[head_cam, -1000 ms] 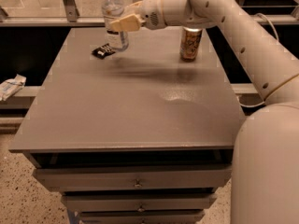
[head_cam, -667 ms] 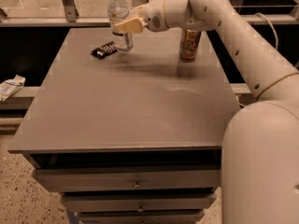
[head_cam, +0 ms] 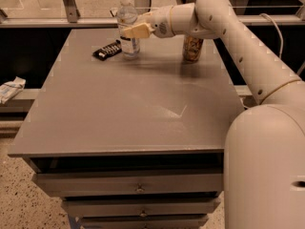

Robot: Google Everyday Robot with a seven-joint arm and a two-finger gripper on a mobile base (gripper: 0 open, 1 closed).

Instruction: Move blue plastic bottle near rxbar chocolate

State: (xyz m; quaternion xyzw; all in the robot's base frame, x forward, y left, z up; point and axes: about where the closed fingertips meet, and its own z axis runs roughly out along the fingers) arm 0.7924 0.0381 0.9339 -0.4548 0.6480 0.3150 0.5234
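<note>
The blue plastic bottle (head_cam: pixel 127 26), clear with a white cap and a white-and-blue label, stands upright near the back edge of the grey table (head_cam: pixel 133 104), a little left of centre. The rxbar chocolate (head_cam: pixel 106 50), a flat black bar with white lettering, lies just left of the bottle's base, close to it. My gripper (head_cam: pixel 132 30) reaches in from the right and is opening around the bottle at label height.
A gold-brown drink can (head_cam: pixel 192 47) stands at the far right of the table, partly behind my arm (head_cam: pixel 224 27). A crumpled white wrapper (head_cam: pixel 10 89) lies on a ledge to the left. Drawers (head_cam: pixel 138 187) sit below the table's front edge.
My gripper has carried the bottle a little to the right and down. It now stands on the table next to the bar.
</note>
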